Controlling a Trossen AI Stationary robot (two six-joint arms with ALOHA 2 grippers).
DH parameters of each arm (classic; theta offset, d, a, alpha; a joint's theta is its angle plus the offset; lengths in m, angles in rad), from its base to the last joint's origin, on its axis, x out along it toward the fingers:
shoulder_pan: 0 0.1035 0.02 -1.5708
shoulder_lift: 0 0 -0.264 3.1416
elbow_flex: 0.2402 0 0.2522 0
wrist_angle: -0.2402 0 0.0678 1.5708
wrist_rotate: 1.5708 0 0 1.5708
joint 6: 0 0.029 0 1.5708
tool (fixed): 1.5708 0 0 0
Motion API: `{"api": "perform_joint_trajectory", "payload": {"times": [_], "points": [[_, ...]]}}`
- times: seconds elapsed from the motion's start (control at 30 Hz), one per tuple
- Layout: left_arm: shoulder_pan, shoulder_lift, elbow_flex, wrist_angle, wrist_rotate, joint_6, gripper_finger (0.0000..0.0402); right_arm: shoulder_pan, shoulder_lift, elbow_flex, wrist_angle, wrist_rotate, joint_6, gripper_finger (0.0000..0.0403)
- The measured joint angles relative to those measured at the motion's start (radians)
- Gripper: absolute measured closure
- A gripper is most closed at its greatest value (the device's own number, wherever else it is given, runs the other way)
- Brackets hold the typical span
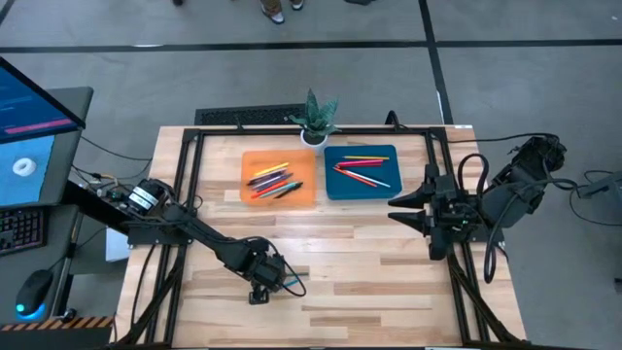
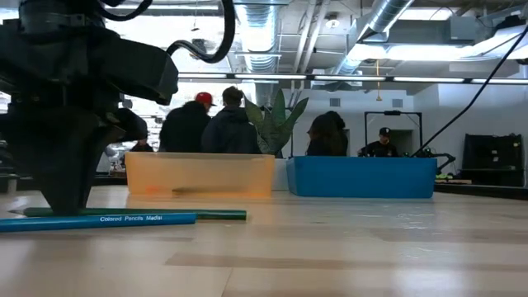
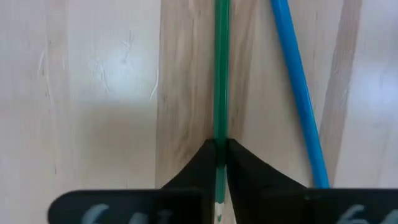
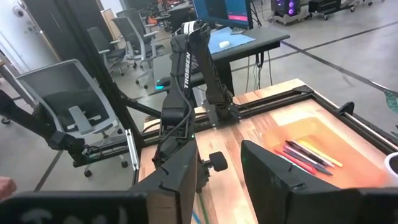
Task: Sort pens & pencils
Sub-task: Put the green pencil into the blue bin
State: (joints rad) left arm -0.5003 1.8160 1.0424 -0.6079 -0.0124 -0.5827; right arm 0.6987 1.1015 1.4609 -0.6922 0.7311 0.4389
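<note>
My left gripper pinches the green pencil at centre frame; it is light, stiff, slippery.

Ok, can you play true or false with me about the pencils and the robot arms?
1. The left gripper is closed on a green pencil. True.
2. A blue pencil lies on the table beside the green one. True.
3. The right gripper is holding a red pencil. False: it is open, holds nothing and waits at the table's right side.
4. The orange tray is empty. False: several pencils lie in it.
5. The blue tray holds red and orange sticks. True.
6. The plant stands inside the blue tray. False: it stands behind the two trays.
</note>
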Motion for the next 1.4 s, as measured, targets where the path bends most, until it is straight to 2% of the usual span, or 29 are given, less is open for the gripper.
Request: {"api": "perform_joint_trajectory", "payload": {"times": [0.17, 0.37, 0.57, 0.77, 0.93, 1.1, 1.23, 1.4], "points": [[0.009, 0.003, 0.018, -0.014, 0.005, 0.005, 0.0390, 0.000, 0.000, 0.000, -0.007, 0.000, 0.001, 0.0261], [0.017, -0.005, 0.123, -0.085, -0.069, 0.004, 0.0397, -0.003, 0.000, 0.000, -0.035, 0.003, 0.025, 0.0264], [0.033, -0.074, 0.240, -0.209, -0.193, -0.023, 0.0401, -0.027, 0.000, 0.000, -0.035, 0.003, 0.024, 0.0264], [0.047, -0.240, 0.351, -0.281, -0.356, -0.101, 0.0400, -0.050, 0.000, 0.000, -0.032, 0.003, 0.024, 0.0261], [0.035, -0.406, 0.410, -0.195, -0.537, -0.062, 0.0400, -0.081, 0.002, 0.000, 0.030, 0.000, -0.031, 0.0254], [0.023, -0.539, 0.415, 0.030, -0.661, 0.076, 0.0401, -0.147, 0.021, 0.000, 0.174, -0.050, -0.130, 0.0242], [0.016, -0.582, 0.415, 0.222, -0.658, 0.260, 0.0401, -0.251, 0.049, 0.001, 0.272, -0.159, -0.172, 0.0219], [0.016, -0.587, 0.415, 0.346, -0.622, 0.404, 0.0401, -0.374, 0.130, -0.001, 0.441, -0.384, -0.233, 0.0182]]}}
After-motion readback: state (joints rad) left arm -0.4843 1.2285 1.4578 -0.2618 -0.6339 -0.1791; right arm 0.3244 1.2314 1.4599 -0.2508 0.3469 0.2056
